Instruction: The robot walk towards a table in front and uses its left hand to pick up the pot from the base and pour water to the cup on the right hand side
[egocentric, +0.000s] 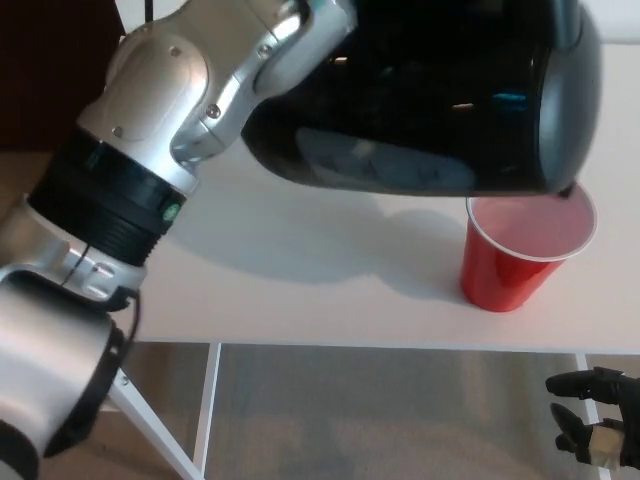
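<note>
pot (430, 110): tilted over cup (525, 250), spout above rim
left hand: hidden behind pot, grasp can't tell
right hand (598, 425): low, fingers apart, holding nothing
cup contents: can't tell

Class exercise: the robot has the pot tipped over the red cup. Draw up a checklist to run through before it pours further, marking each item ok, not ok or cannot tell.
1. Pot lifted and tilted on its side: ok.
2. Pot's lower edge above the red cup opening: ok.
3. Cup upright on the white table: ok.
4. Water flowing or cup level: cannot tell.
5. Left hand's hold on the pot: cannot tell, hidden.
6. Right hand low, away from the cup: ok.
</note>
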